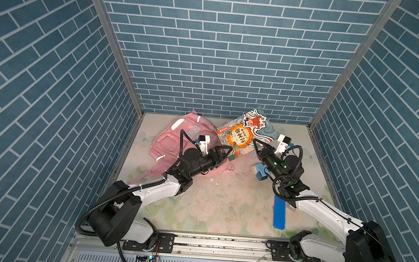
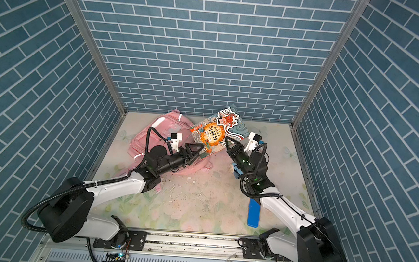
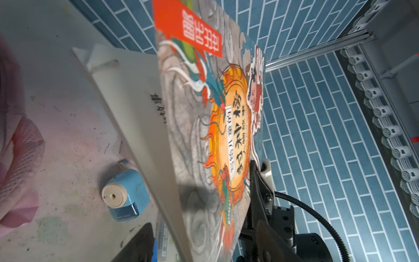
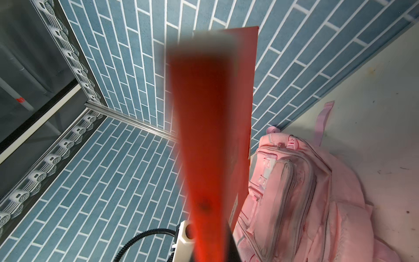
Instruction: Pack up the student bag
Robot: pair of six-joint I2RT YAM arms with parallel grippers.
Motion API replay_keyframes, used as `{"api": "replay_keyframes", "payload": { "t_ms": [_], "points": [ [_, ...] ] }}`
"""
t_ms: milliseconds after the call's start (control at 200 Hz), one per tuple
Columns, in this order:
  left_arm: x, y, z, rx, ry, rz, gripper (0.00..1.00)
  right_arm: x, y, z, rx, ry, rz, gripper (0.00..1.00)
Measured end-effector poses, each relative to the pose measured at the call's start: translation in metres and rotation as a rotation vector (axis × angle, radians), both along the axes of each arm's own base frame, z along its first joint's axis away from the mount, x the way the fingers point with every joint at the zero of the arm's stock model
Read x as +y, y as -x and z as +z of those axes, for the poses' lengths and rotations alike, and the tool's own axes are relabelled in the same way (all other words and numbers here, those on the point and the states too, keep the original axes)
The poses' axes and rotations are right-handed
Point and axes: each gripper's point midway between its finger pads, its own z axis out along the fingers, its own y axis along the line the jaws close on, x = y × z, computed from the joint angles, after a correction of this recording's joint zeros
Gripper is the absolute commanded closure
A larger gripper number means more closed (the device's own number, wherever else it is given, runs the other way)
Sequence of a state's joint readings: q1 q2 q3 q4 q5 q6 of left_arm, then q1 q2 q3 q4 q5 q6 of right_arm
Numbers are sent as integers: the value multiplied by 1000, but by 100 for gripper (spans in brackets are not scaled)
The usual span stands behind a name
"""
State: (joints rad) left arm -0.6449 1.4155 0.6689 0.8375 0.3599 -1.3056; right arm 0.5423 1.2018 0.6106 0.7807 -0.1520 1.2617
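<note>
The student bag [image 1: 176,144] [image 2: 151,137] [image 4: 306,192] is a pink backpack lying at the back left of the table. A picture book [image 1: 243,137] [image 2: 213,134] [image 3: 204,136] with an orange circle on its cover hangs tilted in the air to the right of the bag. My right gripper [image 1: 255,140] [image 2: 226,138] [image 4: 213,249] is shut on its right edge; the right wrist view shows the red back cover [image 4: 215,113]. My left gripper [image 1: 228,155] [image 2: 200,151] [image 3: 204,249] is open, its fingers spread on either side of the book's lower left corner.
A blue pencil sharpener [image 1: 259,170] [image 2: 236,170] [image 3: 124,195] stands on the table under my right arm. A blue pencil case [image 1: 279,212] [image 2: 253,213] lies nearer the front right. Blue brick walls close in the back and both sides.
</note>
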Motion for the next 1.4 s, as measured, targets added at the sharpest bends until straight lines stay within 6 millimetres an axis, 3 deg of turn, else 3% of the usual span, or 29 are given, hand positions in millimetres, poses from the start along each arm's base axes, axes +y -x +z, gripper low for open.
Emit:
{"api": "replay_keyframes", "payload": {
  "t_ms": [115,270,410,505,585,635,650,775,935,1025,1130,1400],
  "points": [
    [-4,-5,-3,-9,23,1,43,5,0,-5,23,-12,26,100],
    [-8,-12,-10,-22,15,7,75,6,1,-6,30,-20,38,100],
    [-6,-16,1,-68,12,23,100,2,0,-13,53,-23,19,97],
    [-5,-16,4,-89,-6,26,100,2,0,-16,59,-15,20,64],
    [-4,-19,7,-105,-28,24,100,2,1,-24,69,32,21,46],
    [-3,-21,10,-117,-46,23,100,0,2,-30,83,67,19,23],
    [-3,-22,12,-122,-51,23,100,-1,3,-31,84,84,17,21],
    [-1,-32,24,-151,-131,6,100,-11,7,-39,99,220,4,14],
    [-1,-45,61,-245,-261,-44,100,-34,10,-26,46,336,-20,14],
    [0,-46,76,-292,-314,-81,100,-54,7,-20,11,359,-25,13],
    [2,-42,81,-313,-361,-142,100,-70,5,-17,-27,371,-6,14],
    [-4,-24,71,-299,-400,-289,100,-50,8,-26,-80,405,173,14]
  ]
}}
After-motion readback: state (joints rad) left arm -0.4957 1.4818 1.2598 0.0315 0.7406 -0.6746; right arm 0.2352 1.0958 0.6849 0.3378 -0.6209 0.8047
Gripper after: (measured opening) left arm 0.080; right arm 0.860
